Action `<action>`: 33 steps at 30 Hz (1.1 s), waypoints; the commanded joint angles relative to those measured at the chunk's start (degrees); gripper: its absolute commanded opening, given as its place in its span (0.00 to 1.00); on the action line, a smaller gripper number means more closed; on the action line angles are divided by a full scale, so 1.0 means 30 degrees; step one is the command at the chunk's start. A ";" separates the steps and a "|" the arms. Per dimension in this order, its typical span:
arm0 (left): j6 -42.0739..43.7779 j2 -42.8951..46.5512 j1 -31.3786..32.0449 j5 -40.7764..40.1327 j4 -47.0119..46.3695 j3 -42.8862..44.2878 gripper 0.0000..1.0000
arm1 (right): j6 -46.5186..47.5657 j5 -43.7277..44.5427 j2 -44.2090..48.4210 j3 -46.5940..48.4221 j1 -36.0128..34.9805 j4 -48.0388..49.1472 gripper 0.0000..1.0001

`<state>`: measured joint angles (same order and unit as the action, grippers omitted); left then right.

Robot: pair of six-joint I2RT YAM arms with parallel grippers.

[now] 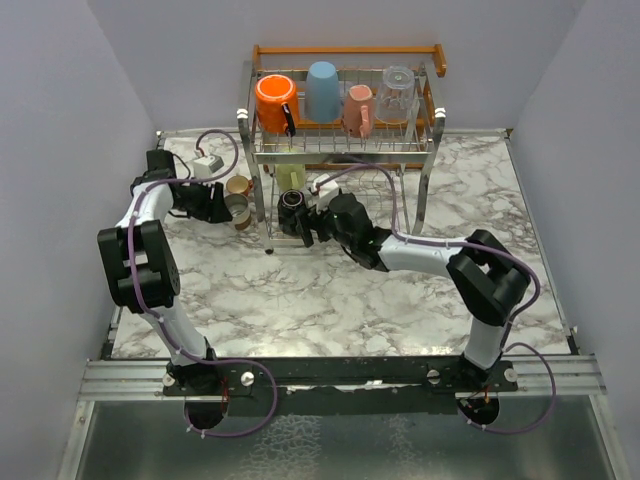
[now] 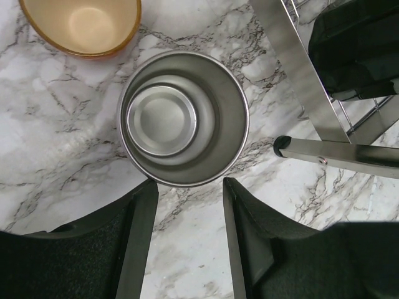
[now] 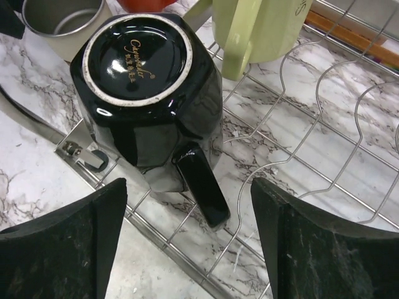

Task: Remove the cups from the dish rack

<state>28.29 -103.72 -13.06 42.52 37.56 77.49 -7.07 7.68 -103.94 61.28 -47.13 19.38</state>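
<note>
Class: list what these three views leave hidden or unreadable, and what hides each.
- Black mug, right wrist view: upside down, so its inside is hidden.
- Pale green mug, same view: cut off by the top edge.
- Tan cup, left wrist view: cut off by the top edge.

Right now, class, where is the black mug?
In the right wrist view, the black mug sits upside down at the near left corner of the dish rack, lower tier, beside the pale yellow mug, ahead of the right gripper.
</note>
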 commanded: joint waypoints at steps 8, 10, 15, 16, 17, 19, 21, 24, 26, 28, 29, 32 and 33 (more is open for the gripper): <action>0.1534 0.1665 -0.0195 0.0993 0.1652 -0.0510 0.68 | 0.0975 -0.0003 -0.1701 0.1679 0.0038 -0.0056 0.64; 0.2085 0.2787 -0.0307 0.0713 0.2496 -0.0504 0.73 | 0.1065 0.0172 -0.1791 0.1775 0.0038 -0.0099 0.60; 0.4495 0.6057 -0.0668 0.1045 0.4682 -0.1401 0.86 | 0.1260 0.0263 -0.1959 0.1952 0.0038 -0.0011 0.49; 0.4929 0.6744 -0.0665 0.1154 0.4926 -0.1885 0.87 | 0.1293 0.0227 -0.2013 0.1993 0.0038 -0.0006 0.47; 0.5328 0.7453 -0.0665 0.1244 0.5148 -0.2359 0.88 | 0.1308 0.0223 -0.2078 0.2039 0.0038 -0.0012 0.43; 0.5978 0.8653 -0.0667 0.1464 0.5551 -0.3259 0.90 | 0.1330 0.0274 -0.2105 0.2092 0.0038 -0.0069 0.36; 0.6506 0.9477 -0.0657 0.1608 0.5945 -0.3894 0.93 | 0.1373 0.0302 -0.1995 0.1986 0.0038 0.0019 0.29; 0.7044 1.0196 -0.0484 0.1637 0.6511 -0.4499 0.96 | 0.1372 0.0499 -0.1509 0.1542 0.0021 0.0323 0.15; 0.7443 1.0656 -0.0263 0.1546 0.6650 -0.4846 0.97 | 0.1311 0.0624 -0.1057 0.1129 0.0012 0.0608 0.03; 0.7731 1.1113 -0.0006 0.1516 0.6517 -0.5321 0.98 | 0.1198 0.0843 -0.0495 0.0558 -0.0017 0.1033 0.01; 0.7886 1.1335 0.0106 0.1516 0.6449 -0.5561 0.98 | 0.1139 0.0901 -0.0226 0.0267 -0.0035 0.1249 0.01; 0.7945 1.1984 0.0734 0.1524 0.5939 -0.6350 0.98 | 0.1122 0.1298 0.0623 -0.0489 -0.0201 0.1724 0.01; 0.7964 1.2184 0.1011 0.1528 0.5757 -0.6528 0.98 | 0.1126 0.1507 0.0925 -0.0765 -0.0259 0.1892 0.01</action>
<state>49.65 -70.32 -12.10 45.21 55.40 59.51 -3.14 9.08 -106.21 61.58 -47.24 20.45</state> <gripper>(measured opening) 0.977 0.143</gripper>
